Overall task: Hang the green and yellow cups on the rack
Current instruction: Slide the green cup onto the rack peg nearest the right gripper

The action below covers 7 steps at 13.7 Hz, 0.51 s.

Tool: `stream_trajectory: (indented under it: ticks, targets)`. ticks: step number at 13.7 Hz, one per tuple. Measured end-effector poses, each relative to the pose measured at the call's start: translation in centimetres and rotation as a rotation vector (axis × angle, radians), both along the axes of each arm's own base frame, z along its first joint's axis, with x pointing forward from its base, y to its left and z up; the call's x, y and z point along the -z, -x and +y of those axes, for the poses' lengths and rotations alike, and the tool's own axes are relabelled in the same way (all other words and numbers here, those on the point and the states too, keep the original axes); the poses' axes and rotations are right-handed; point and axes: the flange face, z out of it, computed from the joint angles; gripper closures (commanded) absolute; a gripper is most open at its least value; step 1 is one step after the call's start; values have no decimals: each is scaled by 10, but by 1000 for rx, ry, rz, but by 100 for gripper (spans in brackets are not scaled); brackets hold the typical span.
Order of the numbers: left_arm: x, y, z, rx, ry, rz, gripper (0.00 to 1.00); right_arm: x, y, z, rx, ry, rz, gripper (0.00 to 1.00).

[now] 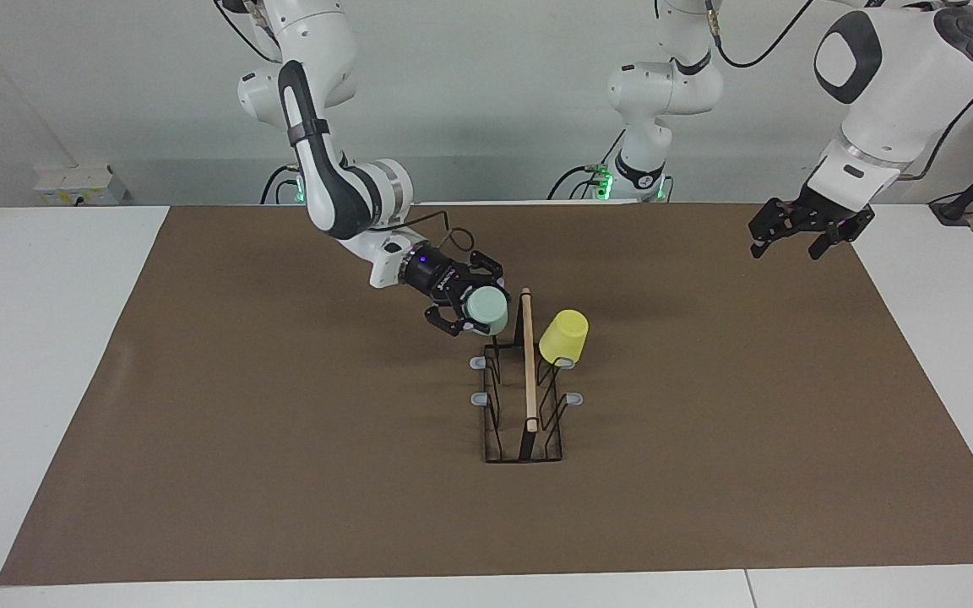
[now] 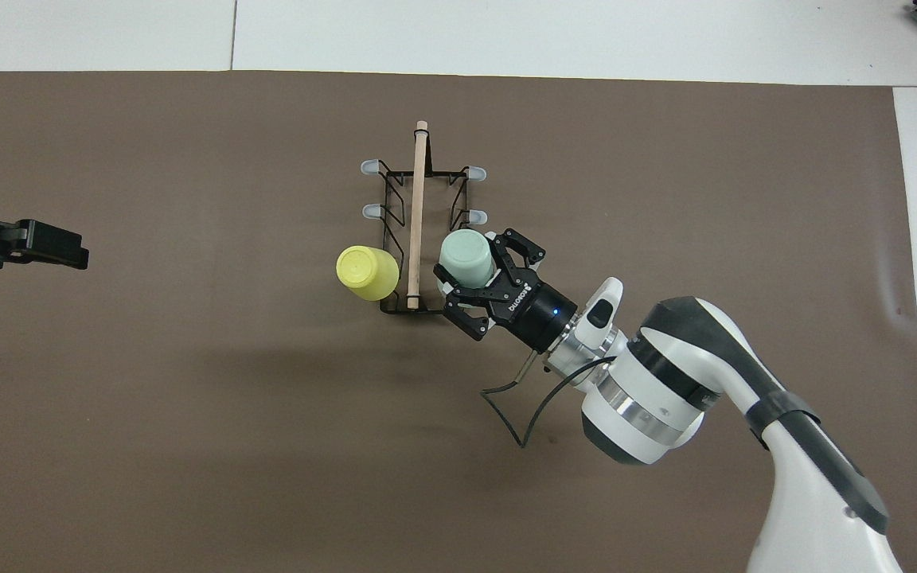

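rack (image 1: 525, 397): black wire, wooden top rod, mid brown mat (image 1: 284, 439). yellow cup (image 1: 564, 336): inverted on a peg nearest the robots. green cup (image 1: 487, 311): clamped in right gripper (image 1: 471, 307) over rack's robot end, possibly touching a peg. left gripper (image 1: 799, 232): raised, fingers spread, waiting.

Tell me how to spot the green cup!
Find the black wire rack in the middle of the brown mat. At its end nearest the robots, the right pincer holds the pale green cup, while the yellow cup already hangs on a peg.
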Motion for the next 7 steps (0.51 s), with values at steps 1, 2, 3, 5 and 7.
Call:
stream_trajectory:
  ticks: [1,2,3,5,7]
  targets:
    - [0,0,0,0,0,0,0,3,-2,0,2,5,-2,100]
    - [0,0,0,0,0,0,0,4,-3,-1,4,10,-6,100]
    - [0,0,0,0,0,0,0,5,-4,-2,4,16,-12,100]
    - [0,0,0,0,0,0,0,14,-3,1,-9,21,-45,100]
    - [0,0,0,0,0,0,0,32,-2,2,-22,24,-52,100]
